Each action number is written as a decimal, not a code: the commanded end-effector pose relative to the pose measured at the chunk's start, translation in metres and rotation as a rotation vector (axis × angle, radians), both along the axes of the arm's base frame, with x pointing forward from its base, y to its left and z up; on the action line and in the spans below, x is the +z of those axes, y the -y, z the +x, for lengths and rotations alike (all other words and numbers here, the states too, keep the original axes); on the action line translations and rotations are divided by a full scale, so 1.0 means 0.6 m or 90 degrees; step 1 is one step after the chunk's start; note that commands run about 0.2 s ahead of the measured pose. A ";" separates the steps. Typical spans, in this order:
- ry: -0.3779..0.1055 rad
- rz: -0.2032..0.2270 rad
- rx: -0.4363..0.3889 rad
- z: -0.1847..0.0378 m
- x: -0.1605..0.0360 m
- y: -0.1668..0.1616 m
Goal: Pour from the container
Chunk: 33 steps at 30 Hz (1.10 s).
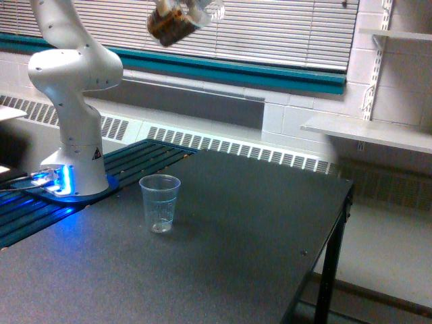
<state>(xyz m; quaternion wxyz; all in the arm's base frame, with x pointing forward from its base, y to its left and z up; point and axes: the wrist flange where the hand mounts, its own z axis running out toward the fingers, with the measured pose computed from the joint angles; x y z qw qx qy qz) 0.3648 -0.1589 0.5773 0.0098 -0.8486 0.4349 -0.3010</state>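
— Although your pincer is cut off by the top edge of the exterior view, you can see what it carries; whether the jaws are clamped or slack, I cannot tell.

— So where is the container?

— The container hangs high at the top of the exterior view, left of centre, in front of the window blinds. It is tipped on its side, brown granules bunched at its lower left end and the clear part towards the right.

— And the target?

— The plastic cup stands upright on the dark table, well below and a little left of the container, just right of your arm's base. It looks almost empty.

— Which step are you on?

— I'd judge the approach: carried and tilted, not yet over the cup's mouth. Next you need to bring the container down and line its lip above the cup before tipping further, or the granules may scatter.
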 end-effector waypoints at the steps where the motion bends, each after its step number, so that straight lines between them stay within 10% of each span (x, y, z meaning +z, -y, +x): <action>1: 0.001 0.000 -0.007 -0.024 -0.004 -0.015; 33: -0.100 0.036 -0.027 -0.142 -0.107 -0.109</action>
